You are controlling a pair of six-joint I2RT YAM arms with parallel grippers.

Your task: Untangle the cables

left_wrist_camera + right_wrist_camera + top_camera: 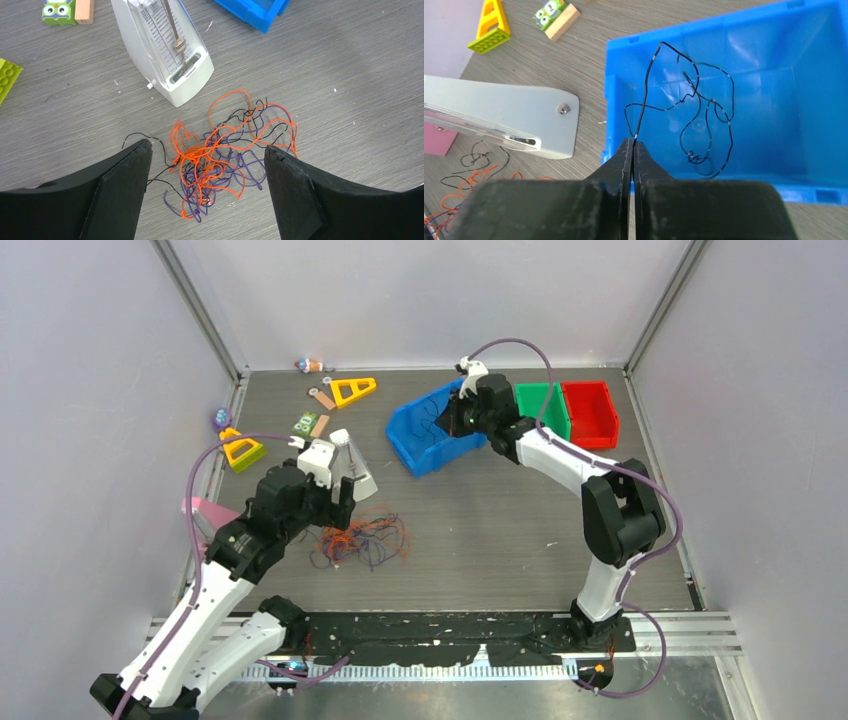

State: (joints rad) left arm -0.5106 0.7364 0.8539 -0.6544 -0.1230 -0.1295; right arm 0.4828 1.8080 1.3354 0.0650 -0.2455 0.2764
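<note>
**Clump under the open left jaws, one black strand pinched at the bin**

The cables (215, 165) are hair-thin, limp and near weightless. They will likely spring and drag neighbours along, and a hard pull should tighten the knots. The orange, purple and black clump lies on the table (350, 75) straight below the left gripper (207, 150), between its two fingers. The outer loops just ahead of the fingertips look like the best hold: a lone orange loop stands clear there, easier to take than the dense middle.

The left gripper hangs wide open with nothing in it. Its arm reaches forward with the wrist tipped down over the clump, and the metronome (165, 50) stands just ahead and to the left.

The right gripper (633, 145) is closed tight on one end of a black strand (644, 97). The rest curls ahead of the tips inside the bin (724, 22). I cannot tell whether it rests on the floor. That arm is stretched far forward, elbow raised, wrist at the bin's rim
</note>
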